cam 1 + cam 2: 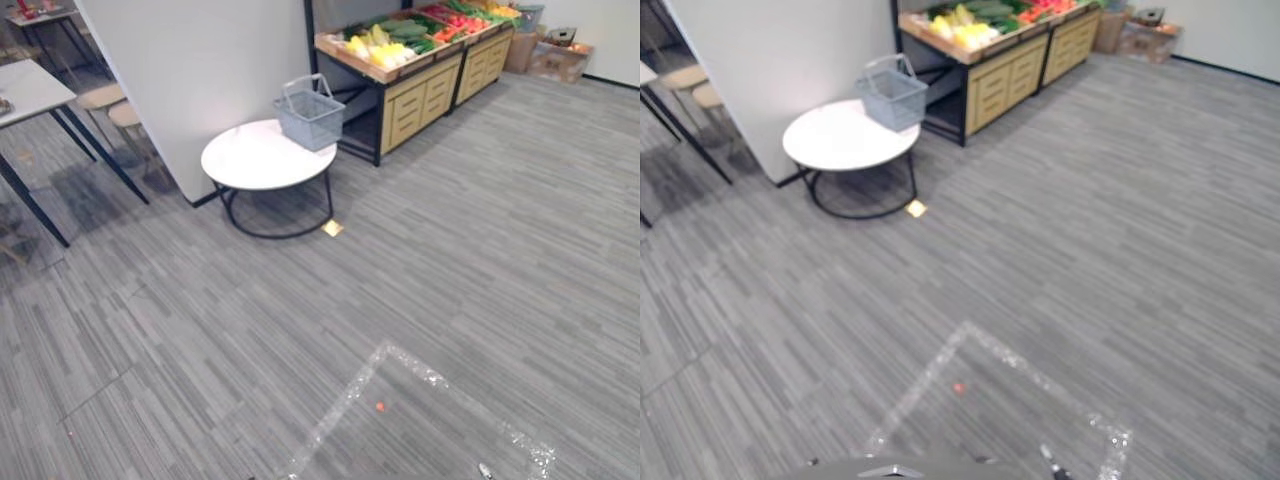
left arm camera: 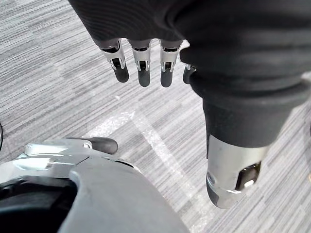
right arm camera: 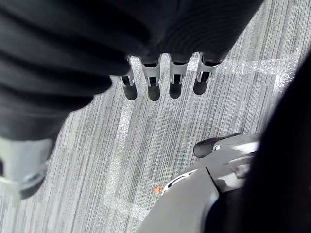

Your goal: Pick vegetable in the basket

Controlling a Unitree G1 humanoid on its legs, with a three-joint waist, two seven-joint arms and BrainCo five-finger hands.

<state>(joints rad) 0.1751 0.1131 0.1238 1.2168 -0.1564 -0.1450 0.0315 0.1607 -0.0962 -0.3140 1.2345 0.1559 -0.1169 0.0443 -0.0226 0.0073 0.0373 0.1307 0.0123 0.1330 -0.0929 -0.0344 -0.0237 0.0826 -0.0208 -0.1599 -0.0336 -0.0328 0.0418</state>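
The grey wire basket stands upright on the round white table, at the table's edge nearest the wooden vegetable stand. Its open side faces up and its handle is raised over it. Which way its long axis runs is hard to tell from this far off.

The vegetables lie in the stand's top tray, just beyond the table: yellow ones closest to it, green ones next, and red ones farther along. Below the tray are 2 drawer units with pale wooden fronts.

A white partition wall rises right behind the table. 2 round stools and a dark-legged desk stand on the far side of that wall from the stand. Cardboard boxes sit past the stand's far end. A small yellow tag lies on the grey carpet beside the table's black ring base. A pale tape outline with an orange dot inside it marks the carpet well short of the table.

The left hand and the right hand both hang over that tape, fingers straight and relaxed, grasping nothing.
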